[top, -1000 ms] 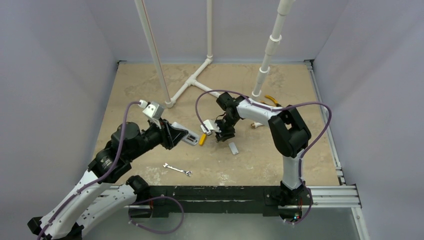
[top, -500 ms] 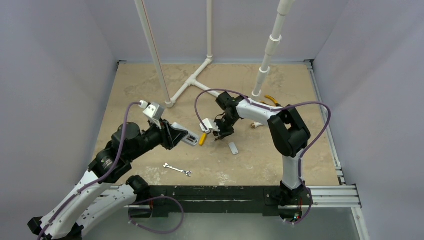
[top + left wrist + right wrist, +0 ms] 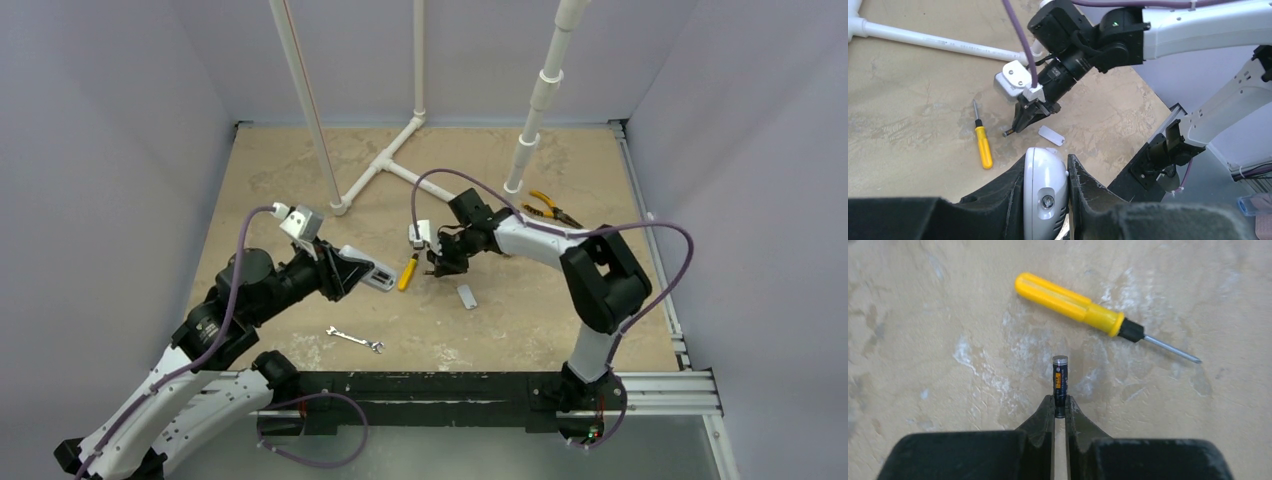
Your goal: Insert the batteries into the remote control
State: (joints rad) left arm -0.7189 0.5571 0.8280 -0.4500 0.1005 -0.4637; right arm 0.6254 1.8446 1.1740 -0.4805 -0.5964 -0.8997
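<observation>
Two grippers are gripping: the left gripper (image 3: 1046,162) is clamping the remote control (image 3: 1045,195) over the table (image 3: 908,100). Only the right wrist view is clearly showing the right gripper (image 3: 1060,407) pinching a battery (image 3: 1060,375).

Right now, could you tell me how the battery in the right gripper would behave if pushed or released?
The battery is a small smooth cylinder, so it would probably roll on the flat table if released. The right gripper pinches only one end, so it may pivot or slip. It looks rigid.
</observation>
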